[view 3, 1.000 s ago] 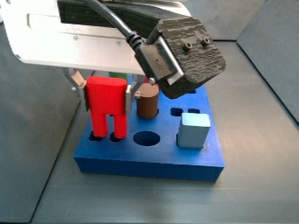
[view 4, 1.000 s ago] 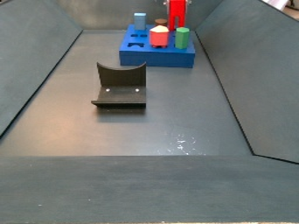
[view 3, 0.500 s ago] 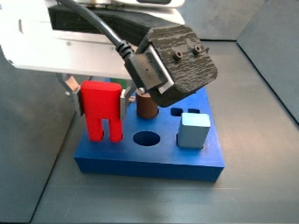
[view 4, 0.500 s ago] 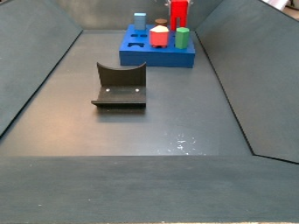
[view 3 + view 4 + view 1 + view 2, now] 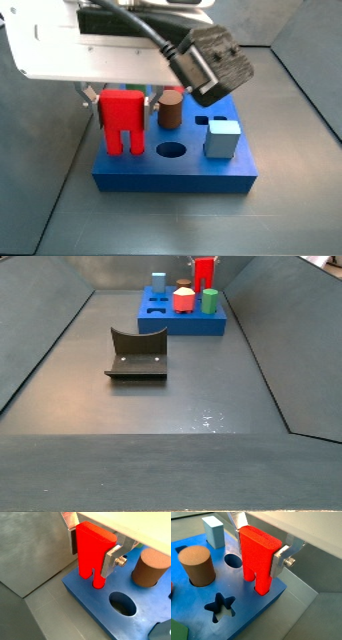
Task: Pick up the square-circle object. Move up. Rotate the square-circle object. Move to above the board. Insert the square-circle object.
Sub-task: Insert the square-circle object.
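**A:** Square-circle object (image 5: 92,554) — where does it sit against the jaws?

**B:** Upright between them. In both wrist views the gripper (image 5: 260,542) has its silver plates on the two sides of the red square block, and the jaws are pinching that block. One finger (image 5: 115,556) presses on one flank, while the other plate shows at the far flank.

**A:** And the prongs?

**B:** They point down onto the board (image 5: 251,609), near one of its corners. In a wrist view one prong end touches the blue top (image 5: 99,585); whether it has entered a cut-out I cannot tell. In a side view the square-circle object (image 5: 123,120) stands on the board (image 5: 174,182) at the end away from the pale blue block (image 5: 222,139).

**A:** What else is on the slab?

**B:** A brown cylinder (image 5: 196,564) stands in its hole, just beside the red piece. An open round hole (image 5: 121,604) and a star cut-out (image 5: 220,605) are also near. A green peg (image 5: 209,299) shows in a side view.

**A:** The room around it?

**B:** A grey metal floor (image 5: 174,406) with sloping walls. The board (image 5: 182,322) lies at the far end, well apart from the black arch block (image 5: 138,353). The floor between them is open. The red piece stands close to the slab's edge.
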